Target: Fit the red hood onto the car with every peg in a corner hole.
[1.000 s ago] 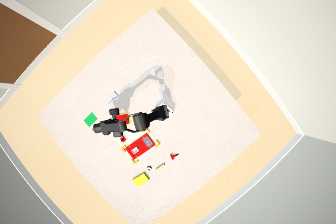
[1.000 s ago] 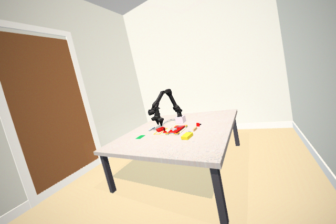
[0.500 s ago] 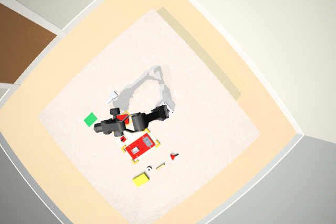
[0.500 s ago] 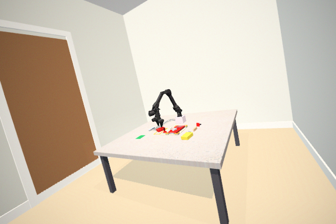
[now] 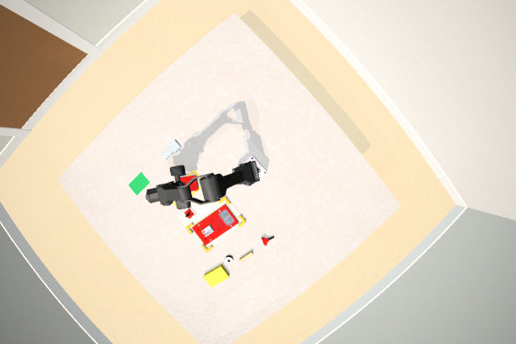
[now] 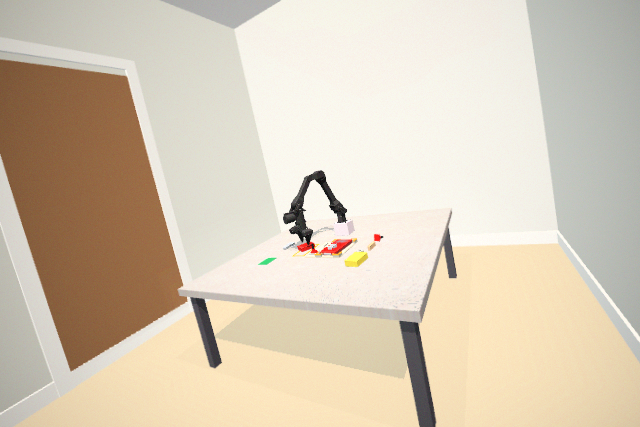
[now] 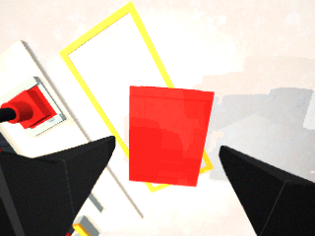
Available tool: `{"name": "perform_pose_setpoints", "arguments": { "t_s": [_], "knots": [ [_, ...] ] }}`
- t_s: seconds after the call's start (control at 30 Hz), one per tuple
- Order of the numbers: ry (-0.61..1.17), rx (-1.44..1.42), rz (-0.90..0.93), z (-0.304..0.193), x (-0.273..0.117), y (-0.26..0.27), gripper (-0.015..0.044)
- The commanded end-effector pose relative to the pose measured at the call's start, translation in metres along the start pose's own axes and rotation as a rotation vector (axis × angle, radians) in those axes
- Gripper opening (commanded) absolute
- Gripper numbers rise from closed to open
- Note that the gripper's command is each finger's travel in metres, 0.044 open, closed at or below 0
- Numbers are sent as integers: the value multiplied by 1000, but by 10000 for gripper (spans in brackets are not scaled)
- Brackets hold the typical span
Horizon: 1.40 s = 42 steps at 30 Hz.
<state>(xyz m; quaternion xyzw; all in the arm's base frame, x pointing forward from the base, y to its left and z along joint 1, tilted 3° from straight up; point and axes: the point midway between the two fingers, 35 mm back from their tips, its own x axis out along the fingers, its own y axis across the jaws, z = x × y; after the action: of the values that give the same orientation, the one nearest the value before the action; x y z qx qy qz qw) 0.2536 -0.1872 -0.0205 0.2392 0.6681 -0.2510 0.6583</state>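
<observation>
The red hood (image 5: pixel 190 183) (image 6: pixel 305 247) (image 7: pixel 167 118) lies on the table, flat roof up, partly over the yellow outline (image 7: pixel 94 30). My gripper (image 6: pixel 310 242) (image 7: pixel 166 146) is open and empty above the hood. In the wrist view its fingertips show on either side of the hood's lower half, with a gap at each side. The red chassis (image 5: pixel 216 223) (image 6: pixel 342 246) sits in the jig between yellow corner brackets. The engine block (image 5: pixel 207 230) is on its deck. The pegs are too small to make out clearly, and the hood's corner holes do not show.
Beside the chassis, a red part with a black rod (image 5: pixel 189 213) (image 7: pixel 22 110) stands in a grey holder. Also on the table are a yellow block (image 5: pixel 216 275) (image 6: pixel 356 258), white wheel (image 5: pixel 228 259), tan stick (image 5: pixel 246 255), another red part (image 5: pixel 264 240), green patch (image 5: pixel 139 183) and pale grey piece (image 5: pixel 171 149).
</observation>
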Motion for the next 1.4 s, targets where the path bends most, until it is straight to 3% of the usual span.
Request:
{"name": "perform_pose_setpoints", "arguments": {
  "t_s": [0.0,1.37],
  "knots": [
    [6,-4,3,-1,6,0,440],
    [6,-4,3,-1,24,0,440]
  ]
}}
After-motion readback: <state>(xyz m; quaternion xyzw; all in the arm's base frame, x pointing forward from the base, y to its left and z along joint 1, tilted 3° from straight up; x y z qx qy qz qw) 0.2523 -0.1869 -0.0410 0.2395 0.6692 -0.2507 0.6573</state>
